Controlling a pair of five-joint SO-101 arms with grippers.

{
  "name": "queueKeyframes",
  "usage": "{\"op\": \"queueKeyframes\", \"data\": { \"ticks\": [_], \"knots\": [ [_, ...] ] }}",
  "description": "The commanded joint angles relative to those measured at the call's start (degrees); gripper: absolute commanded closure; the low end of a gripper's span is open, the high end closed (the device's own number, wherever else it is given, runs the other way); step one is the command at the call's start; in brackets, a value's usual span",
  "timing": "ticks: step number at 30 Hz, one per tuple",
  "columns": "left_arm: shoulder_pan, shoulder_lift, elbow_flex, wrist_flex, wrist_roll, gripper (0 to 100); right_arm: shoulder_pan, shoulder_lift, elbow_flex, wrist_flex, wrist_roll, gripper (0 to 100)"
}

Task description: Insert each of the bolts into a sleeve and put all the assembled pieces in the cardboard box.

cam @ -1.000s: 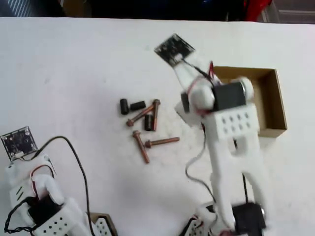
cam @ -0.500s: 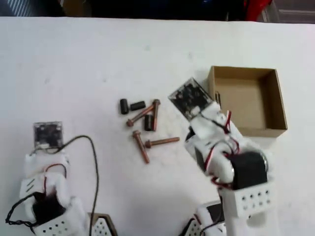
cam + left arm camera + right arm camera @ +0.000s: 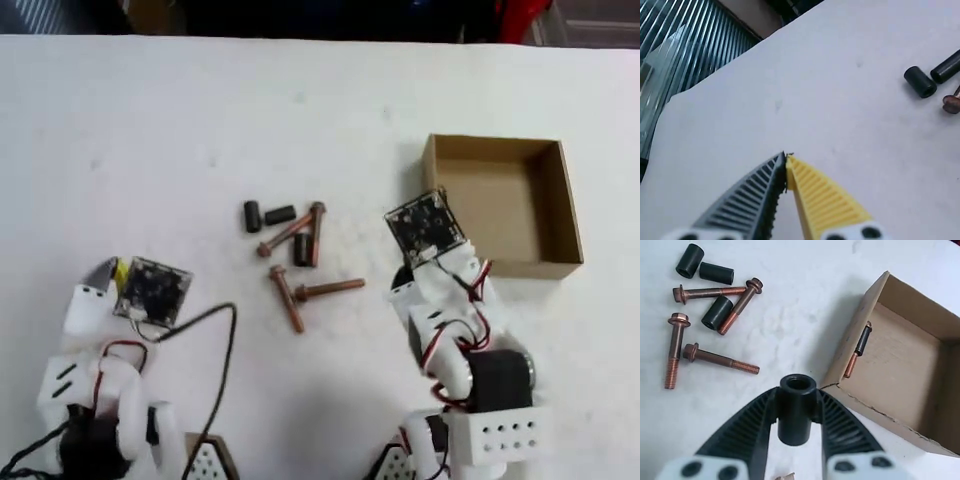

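R gripper point(image 3: 797, 396): jaws clamped on one black sleeve point(image 3: 797, 422), held upright, bore facing the wrist cam, nothing in it. In high view the R arm is lower right of centre, wrist just left of the cardboard box point(image 3: 570, 215), by its lower-left corner.

L gripper point(image 3: 786, 161): grey + yellow jaws pressed together at the tips, nothing between. L arm sits lower left of the high view, well apart from the parts.

Parts, centre of high view on white table point(image 3: 150, 120):
- 4 loose bolts point(image 3: 330, 289), copper-coloured, flat, mixed angles.
- 3 loose sleeves point(image 3: 252, 216), black. Two side by side at upper left of the pile, third just beside two of the bolts.

Box: upper right of high view, open top. One assembled piece point(image 3: 859, 351) inside, lying along the wall on the pile side.

Step (judgement): 1 of 5 looks done. Second assy in hand: sleeve gripped, bolt not yet picked. Early in task.

Next (judgement): L gripper must open, go to the pile and take a bolt near the head so the shank stays free. Then line the thread end up w/ the held bore. Calls for close axial alignment and a steady R hold. Best pick is prob. the bolt at lower right of the pile, clear of the sleeves. Risk: nudging neighbouring bolts.
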Motion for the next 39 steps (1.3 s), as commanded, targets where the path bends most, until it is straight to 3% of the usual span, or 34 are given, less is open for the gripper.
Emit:
{"op": "queueKeyframes", "data": {
  "ticks": [1,10,15,25,39],
  "knots": [
    [3.38,0.84,-4.92,2.29,-1.14,98,0.84,-3.65,3.87,-4.70,-0.97,98.1],
    [5.58,18.77,-12.75,2.02,-0.88,98,0.66,-12.97,13.89,-8.92,-4.75,98.1],
    [12.26,27.82,-18.46,2.37,-0.35,98,0.75,-18.15,17.41,-9.19,-5.19,98.1],
    [28.97,47.08,-25.76,1.93,7.38,98,0.75,-31.16,26.29,-9.01,-5.19,98.1],
    [44.88,78.90,-47.47,7.65,21.10,98,0.92,-31.08,29.63,-9.27,-5.19,98.1]
  ]
}}
